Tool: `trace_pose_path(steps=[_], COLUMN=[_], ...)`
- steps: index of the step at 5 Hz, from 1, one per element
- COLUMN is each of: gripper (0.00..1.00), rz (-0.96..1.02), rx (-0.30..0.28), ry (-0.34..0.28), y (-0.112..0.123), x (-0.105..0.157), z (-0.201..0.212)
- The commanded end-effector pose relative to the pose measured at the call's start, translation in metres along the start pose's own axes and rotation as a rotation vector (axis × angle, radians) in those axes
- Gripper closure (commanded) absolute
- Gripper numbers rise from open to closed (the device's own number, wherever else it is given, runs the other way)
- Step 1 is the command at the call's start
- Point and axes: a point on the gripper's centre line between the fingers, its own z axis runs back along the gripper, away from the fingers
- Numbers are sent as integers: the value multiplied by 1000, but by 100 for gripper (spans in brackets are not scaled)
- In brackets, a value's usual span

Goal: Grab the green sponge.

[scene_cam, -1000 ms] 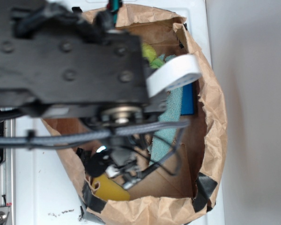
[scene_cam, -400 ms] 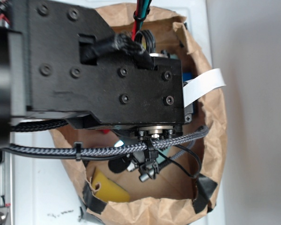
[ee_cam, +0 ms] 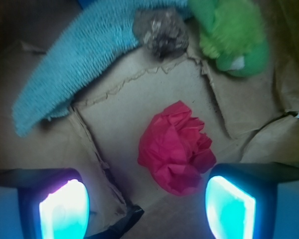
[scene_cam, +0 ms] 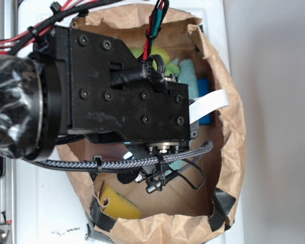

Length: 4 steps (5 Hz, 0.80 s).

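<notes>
In the wrist view the black gripper (ee_cam: 147, 204) hangs inside the crumpled brown paper bag (ee_cam: 154, 94) with its jaws spread and empty, a crumpled red tissue ball (ee_cam: 175, 147) between them. The fuzzy bright green sponge (ee_cam: 234, 35) sits at the upper right of the frame (beside a teal woven cloth (ee_cam: 84, 59)). The arm should shift toward that corner before closing. The sponge's long axis appears to run diagonally, upper left to lower right.

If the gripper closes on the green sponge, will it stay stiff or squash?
The green sponge looks fluffy and rounded, so it will probably squash between the open fingers. It seems light for its size. Lying in the paper bag's corner, it may slide rather than roll.
</notes>
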Motion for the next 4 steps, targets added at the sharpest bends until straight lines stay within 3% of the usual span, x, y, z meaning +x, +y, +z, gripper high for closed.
trace_pose_path(steps=[1,4], gripper=[0,0], rz=[-53,-79], rx=[-17,-44], ry=[29,77], y=[-13,-24], x=[-9,-14], z=[-7,-23])
